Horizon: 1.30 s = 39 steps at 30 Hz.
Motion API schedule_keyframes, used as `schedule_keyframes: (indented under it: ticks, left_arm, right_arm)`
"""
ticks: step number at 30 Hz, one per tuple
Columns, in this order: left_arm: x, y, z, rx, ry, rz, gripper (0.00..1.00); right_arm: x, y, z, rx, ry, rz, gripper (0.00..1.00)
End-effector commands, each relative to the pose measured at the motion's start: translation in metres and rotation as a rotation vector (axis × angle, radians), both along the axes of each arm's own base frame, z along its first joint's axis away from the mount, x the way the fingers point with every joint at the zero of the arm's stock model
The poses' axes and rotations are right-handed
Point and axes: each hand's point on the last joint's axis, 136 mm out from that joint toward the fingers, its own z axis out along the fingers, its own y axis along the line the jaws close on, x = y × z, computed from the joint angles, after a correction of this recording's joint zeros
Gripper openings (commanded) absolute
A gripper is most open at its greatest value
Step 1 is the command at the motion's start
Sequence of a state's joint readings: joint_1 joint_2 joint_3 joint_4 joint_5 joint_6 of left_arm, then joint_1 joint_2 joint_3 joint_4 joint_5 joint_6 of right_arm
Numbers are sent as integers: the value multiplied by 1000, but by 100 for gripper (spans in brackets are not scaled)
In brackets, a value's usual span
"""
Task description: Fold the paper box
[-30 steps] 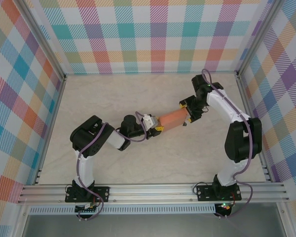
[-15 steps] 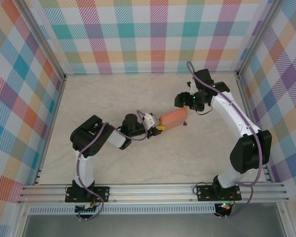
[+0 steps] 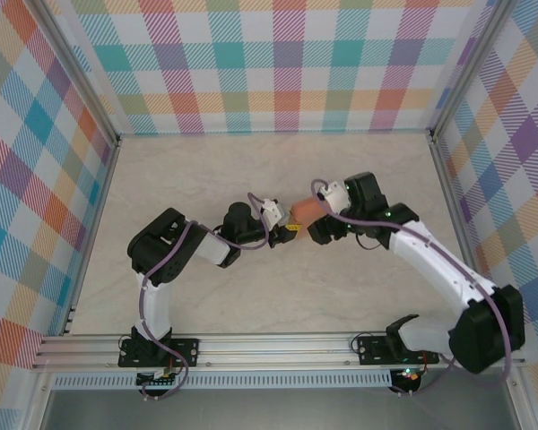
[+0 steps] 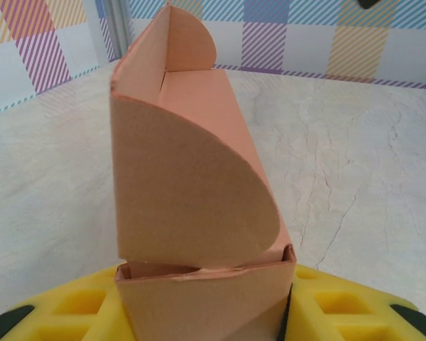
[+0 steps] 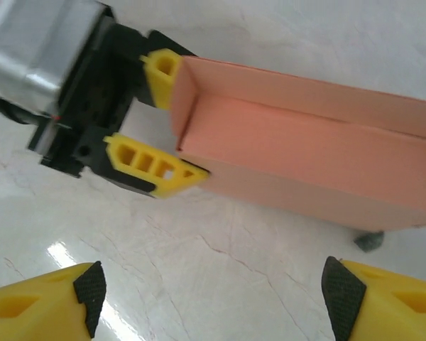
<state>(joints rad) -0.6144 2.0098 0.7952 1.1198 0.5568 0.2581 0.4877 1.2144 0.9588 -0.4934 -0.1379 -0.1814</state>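
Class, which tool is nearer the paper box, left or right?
Left. The left tool grips the paper box by its end; the right tool hovers open close beside it.

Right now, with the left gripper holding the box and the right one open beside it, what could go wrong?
1. The left gripper pinches the paper box at one end alone; a push from the right gripper may twist it out or crease the thin card.
2. The rounded flap stands untucked; the right gripper closing in could bend it the wrong way.
3. Both grippers sit close together, so they may collide.
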Motion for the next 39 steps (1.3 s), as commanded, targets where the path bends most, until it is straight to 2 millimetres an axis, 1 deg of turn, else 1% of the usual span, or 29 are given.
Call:
schedule_keyframes:
  ticks: [1, 3, 7, 9, 13, 16, 19, 21, 23, 28, 34, 37, 39]
  left_arm:
    - [4, -1, 9, -29, 1, -7, 44]
    - [3, -3, 9, -25, -2, -7, 44]
    - [4, -4, 6, -12, -2, 0, 44]
    - [4, -4, 6, -13, 0, 6, 44]
    - [5, -5, 9, -15, 18, 6, 44]
    - [6, -4, 12, -14, 48, 12, 44]
    - [5, -5, 14, -19, 63, 2, 44]
    - [5, -4, 16, -35, 69, 5, 44]
    - [6, -3, 18, -49, 74, 9, 44]
    - [9, -1, 20, -69, 87, 20, 44]
    - [12, 0, 23, -89, 100, 23, 44]
    - [12, 1, 23, -97, 109, 22, 44]
    - [12, 0, 23, -99, 113, 19, 44]
  right_arm:
    - [22, 26, 31, 100, -172, 63, 79]
    - [26, 33, 27, 105, -158, 70, 77]
    - [38, 43, 19, 121, -141, 60, 68]
    - [39, 51, 14, 133, -118, 92, 66]
    - [38, 61, 12, 160, -83, 132, 66]
    - [44, 60, 4, 145, -57, 103, 65]
    - [52, 57, -5, 121, -38, 53, 60]
    - [58, 55, -6, 115, -28, 17, 56]
    - [60, 56, -9, 108, -11, 16, 53]
    - [63, 53, -13, 100, 17, -32, 53]
    - [62, 51, -19, 97, 37, -51, 52]
    - [57, 56, -19, 117, 61, -21, 54]
    - [49, 64, -15, 153, 78, 34, 57]
